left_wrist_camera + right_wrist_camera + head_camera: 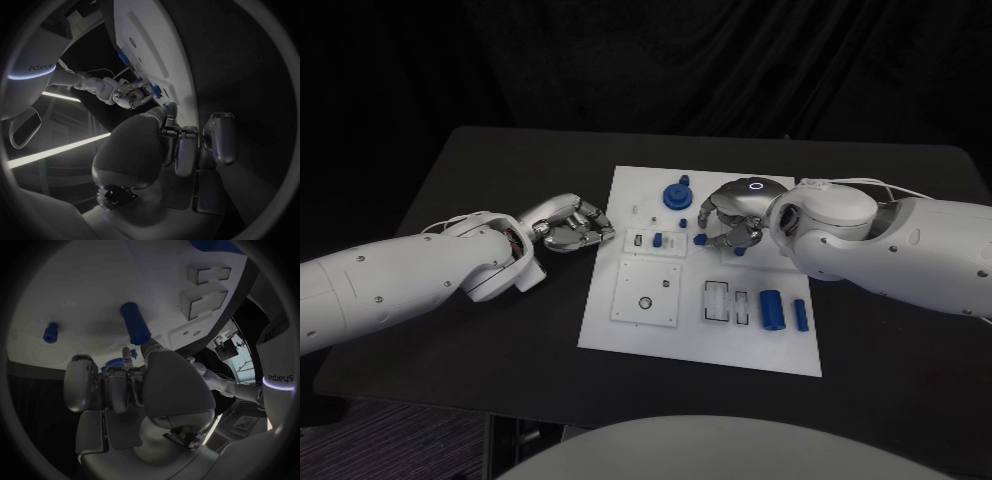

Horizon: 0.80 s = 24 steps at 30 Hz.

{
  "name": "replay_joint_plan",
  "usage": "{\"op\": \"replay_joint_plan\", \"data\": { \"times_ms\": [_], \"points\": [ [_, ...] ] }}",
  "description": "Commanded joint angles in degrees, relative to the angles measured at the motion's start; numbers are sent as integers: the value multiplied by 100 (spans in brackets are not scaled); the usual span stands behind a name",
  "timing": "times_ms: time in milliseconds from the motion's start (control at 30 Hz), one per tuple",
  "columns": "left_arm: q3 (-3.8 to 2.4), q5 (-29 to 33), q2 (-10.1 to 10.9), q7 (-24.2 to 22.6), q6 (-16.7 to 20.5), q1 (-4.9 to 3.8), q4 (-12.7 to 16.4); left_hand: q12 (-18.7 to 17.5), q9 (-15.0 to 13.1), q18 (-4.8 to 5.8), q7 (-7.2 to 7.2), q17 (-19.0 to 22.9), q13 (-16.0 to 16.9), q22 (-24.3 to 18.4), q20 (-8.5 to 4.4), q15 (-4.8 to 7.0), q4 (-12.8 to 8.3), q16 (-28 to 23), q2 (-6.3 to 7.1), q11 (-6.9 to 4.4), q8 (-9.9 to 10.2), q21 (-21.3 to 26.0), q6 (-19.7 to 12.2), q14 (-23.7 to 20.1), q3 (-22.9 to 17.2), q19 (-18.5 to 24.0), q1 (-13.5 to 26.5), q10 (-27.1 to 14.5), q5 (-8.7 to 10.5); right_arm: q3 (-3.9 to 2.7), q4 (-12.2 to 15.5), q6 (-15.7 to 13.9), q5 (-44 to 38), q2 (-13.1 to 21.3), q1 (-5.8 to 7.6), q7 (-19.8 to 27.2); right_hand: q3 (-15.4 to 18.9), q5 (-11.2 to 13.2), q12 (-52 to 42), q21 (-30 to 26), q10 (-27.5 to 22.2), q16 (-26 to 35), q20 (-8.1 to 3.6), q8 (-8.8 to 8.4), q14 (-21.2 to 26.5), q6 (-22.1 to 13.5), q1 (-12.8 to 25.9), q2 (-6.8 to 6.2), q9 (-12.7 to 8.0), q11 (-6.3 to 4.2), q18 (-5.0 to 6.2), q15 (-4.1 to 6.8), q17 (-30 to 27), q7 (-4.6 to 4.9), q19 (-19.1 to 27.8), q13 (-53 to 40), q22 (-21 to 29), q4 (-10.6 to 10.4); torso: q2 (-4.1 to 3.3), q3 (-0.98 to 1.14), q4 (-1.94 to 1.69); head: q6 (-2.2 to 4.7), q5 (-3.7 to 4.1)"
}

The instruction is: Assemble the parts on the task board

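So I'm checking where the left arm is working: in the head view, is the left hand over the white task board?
No. The left hand sits over the black table just beside the task board, its fingers curled.

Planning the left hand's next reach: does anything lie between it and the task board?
Nothing visible does. The left hand is curled above bare black table just off the task board's left edge. The right hand works farther across the board.
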State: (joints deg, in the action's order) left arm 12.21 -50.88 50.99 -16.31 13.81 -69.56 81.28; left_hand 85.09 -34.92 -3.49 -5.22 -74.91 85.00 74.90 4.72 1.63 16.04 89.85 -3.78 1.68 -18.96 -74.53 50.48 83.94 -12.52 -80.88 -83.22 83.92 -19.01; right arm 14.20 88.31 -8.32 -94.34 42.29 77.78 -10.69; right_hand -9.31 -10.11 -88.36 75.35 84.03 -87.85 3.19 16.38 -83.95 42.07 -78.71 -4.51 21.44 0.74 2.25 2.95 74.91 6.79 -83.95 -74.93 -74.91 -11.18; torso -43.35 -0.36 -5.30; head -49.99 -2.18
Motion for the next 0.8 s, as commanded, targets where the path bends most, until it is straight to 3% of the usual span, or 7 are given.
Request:
{"op": "replay_joint_plan", "data": {
  "times_ms": [33,367,600,633,800],
  "points": [
    [-4,49,-14,-33,-58,15,6,-31,8,-27,-19,-1509,125,1010,-12,10,22,15,-13,-44,22,39,5,606,-9,39,36,91,-23,-3,-4,104,-32,-17,-18,-9,48,46,16,-13,328,14,53,32,-539,50,39,8,12,49,103,-45,1350,-7,-34,-1218,-1075,-4,-3,-1,-2,-1,-2],
    [-4,49,-31,-33,-78,19,-9,-43,13,-30,-23,-1509,117,1005,-10,8,27,15,-18,-41,25,55,3,606,-10,49,39,79,-22,-3,-37,208,-32,-79,-21,-31,69,134,16,-16,327,17,52,146,-537,252,19,19,79,41,104,-41,1347,-28,-34,-1217,-1075,25,-8,1,-5,-1,4],
    [-4,49,-35,-25,-88,20,-7,-43,13,-30,-23,-1509,117,1005,-10,8,27,15,-18,-41,25,55,3,606,-10,49,39,79,-22,-3,-68,331,-32,-139,-21,-45,30,-138,13,-14,329,20,27,359,-536,564,-125,54,246,-5,105,-8,1345,-98,-35,-1222,-1077,162,-10,-1,2,-1,-4],
    [-4,49,-35,-24,-89,20,-5,-43,13,-30,-23,-1509,117,1005,-10,8,27,15,-18,-41,25,55,3,606,-10,49,39,79,-22,-3,-75,346,-32,-147,-21,-48,34,-179,10,-9,333,14,15,451,-538,644,-142,52,311,-19,104,4,1349,-121,-37,-1226,-1079,193,-11,0,2,-1,-3],
    [-4,49,-35,-16,-95,21,-2,-43,13,-30,-23,-1509,117,1005,-10,8,27,15,-18,-41,25,55,3,606,-10,49,39,79,-22,-3,-117,392,-32,-187,-24,-59,32,-201,9,-13,335,20,8,517,-536,654,-156,67,363,-27,104,13,1345,-137,-35,-1228,-1077,218,-10,3,-1,-1,-1]
  ]
}}
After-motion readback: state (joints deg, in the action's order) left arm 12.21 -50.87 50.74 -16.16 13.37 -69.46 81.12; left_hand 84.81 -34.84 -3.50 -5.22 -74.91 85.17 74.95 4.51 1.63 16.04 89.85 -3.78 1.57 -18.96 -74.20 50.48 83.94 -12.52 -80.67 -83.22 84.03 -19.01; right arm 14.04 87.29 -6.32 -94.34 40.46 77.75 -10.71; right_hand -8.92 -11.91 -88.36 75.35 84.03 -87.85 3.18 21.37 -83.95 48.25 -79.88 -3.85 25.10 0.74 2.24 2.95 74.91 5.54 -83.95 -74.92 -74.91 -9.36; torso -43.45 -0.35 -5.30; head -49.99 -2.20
